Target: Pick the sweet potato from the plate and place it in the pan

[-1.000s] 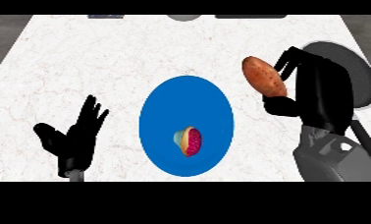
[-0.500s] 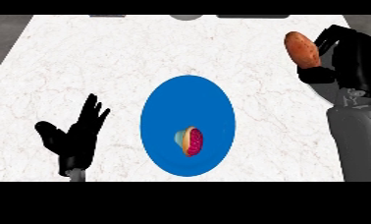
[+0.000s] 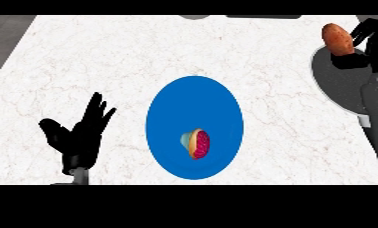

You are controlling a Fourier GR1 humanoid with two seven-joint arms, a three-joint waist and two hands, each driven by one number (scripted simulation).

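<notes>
one sweet potato [image 3: 337, 38] in right hand [image 3: 360, 47] fingers above pan [image 3: 332, 79]; left hand [image 3: 80, 137] fingers spread.

no readable text, labels, numbers or signs anywhere.

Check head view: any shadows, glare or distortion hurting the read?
Head view: flat, even light, no glare and no cast shadows visible on the counter. The round plate looks taller than wide. The right robot hand with the sweet potato sits at the right frame edge, over the pan, which is cut off.
</notes>
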